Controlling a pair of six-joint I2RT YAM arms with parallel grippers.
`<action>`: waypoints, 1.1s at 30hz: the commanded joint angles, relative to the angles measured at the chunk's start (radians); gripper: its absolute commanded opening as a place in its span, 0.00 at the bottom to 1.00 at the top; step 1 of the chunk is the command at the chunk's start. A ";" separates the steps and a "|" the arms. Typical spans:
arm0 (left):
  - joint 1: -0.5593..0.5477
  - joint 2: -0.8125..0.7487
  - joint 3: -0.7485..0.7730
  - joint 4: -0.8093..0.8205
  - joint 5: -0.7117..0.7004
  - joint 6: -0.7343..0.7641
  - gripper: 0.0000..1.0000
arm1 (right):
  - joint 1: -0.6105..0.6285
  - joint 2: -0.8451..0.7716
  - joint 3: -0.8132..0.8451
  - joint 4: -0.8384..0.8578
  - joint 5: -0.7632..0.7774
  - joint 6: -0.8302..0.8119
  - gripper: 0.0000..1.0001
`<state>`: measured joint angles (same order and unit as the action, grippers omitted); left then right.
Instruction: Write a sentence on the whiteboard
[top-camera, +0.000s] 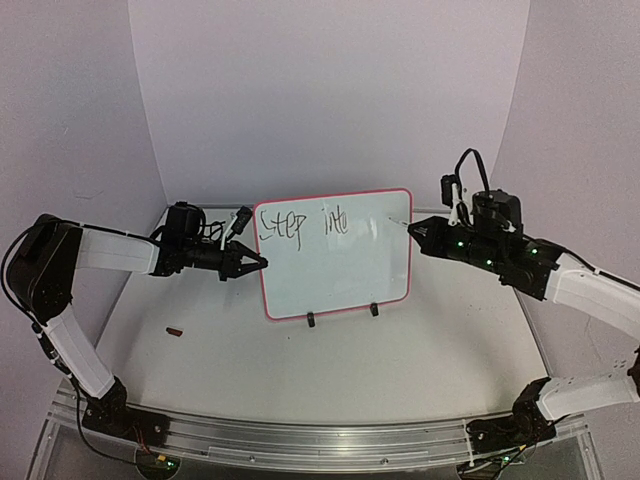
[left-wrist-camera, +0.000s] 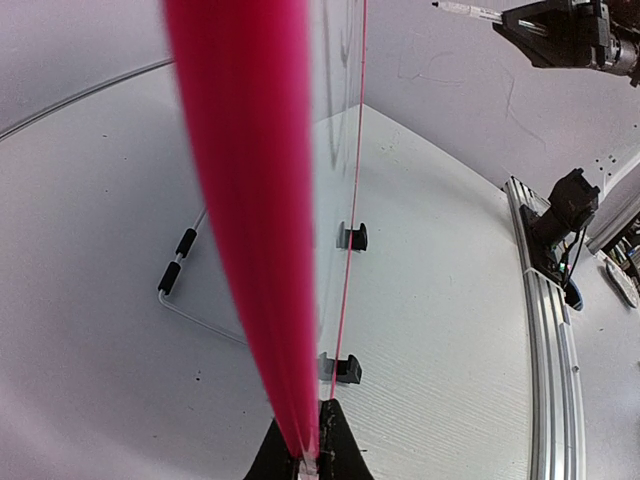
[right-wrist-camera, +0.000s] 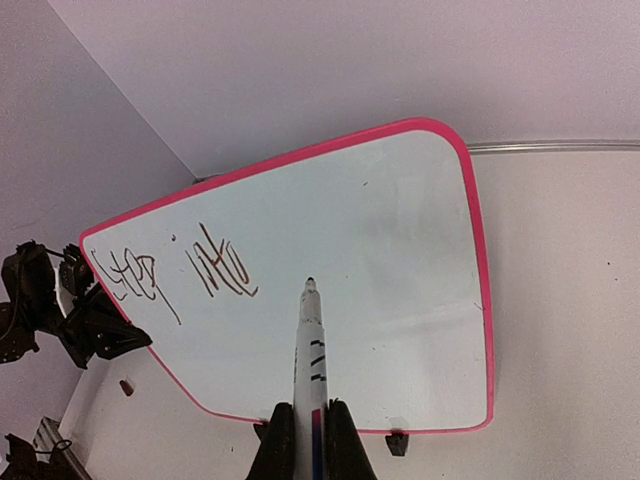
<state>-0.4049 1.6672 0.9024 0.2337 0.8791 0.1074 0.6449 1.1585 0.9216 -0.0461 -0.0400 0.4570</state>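
Pale lilac walls (top-camera: 330, 90) enclose a white table (top-camera: 330, 370), and at its middle the whiteboard (top-camera: 335, 270) is stood upright, tilted slightly back.

The jaws of the left gripper (top-camera: 258, 263) are seen pressed together on the pink left edge of the whiteboard; in the left wrist view the two dark fingers (left-wrist-camera: 335, 445) are closed around that edge, which fills the frame as a blurred pink band. The jaws of the right gripper (right-wrist-camera: 300, 440) are clamped on a white marker (right-wrist-camera: 308, 350), whose barrel is pinched between the fingers with its tip pointed at the board.

The marker tip is held over the upper half of the white surface, just right of the writing. Viewed edge-on from the left wrist, the tip is clearly off the board, with a plain gap between them.

The sentence (top-camera: 300, 225) is written in thin dark strokes along the upper left of the board; only "Step into" can be read.

Two black clips (top-camera: 310, 320) are fitted along the board's lower edge, and a wire stand (left-wrist-camera: 185, 290) is seen behind it. A small dark red object (top-camera: 175, 330) is lying on the table, well apart from the board, near the left arm. An aluminium rail (top-camera: 300, 440) is run along the near edge.
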 joint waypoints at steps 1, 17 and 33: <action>-0.003 0.008 0.000 -0.079 -0.140 0.048 0.00 | -0.002 -0.018 -0.050 0.053 -0.064 -0.012 0.00; -0.005 -0.002 -0.008 -0.073 -0.139 0.046 0.00 | 0.317 0.344 0.035 0.387 0.033 -0.024 0.00; -0.005 -0.003 -0.010 -0.070 -0.140 0.044 0.00 | 0.364 0.645 0.269 0.417 -0.001 -0.030 0.00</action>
<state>-0.4061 1.6657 0.9024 0.2333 0.8776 0.1078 1.0009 1.7771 1.1445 0.3406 -0.0410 0.4305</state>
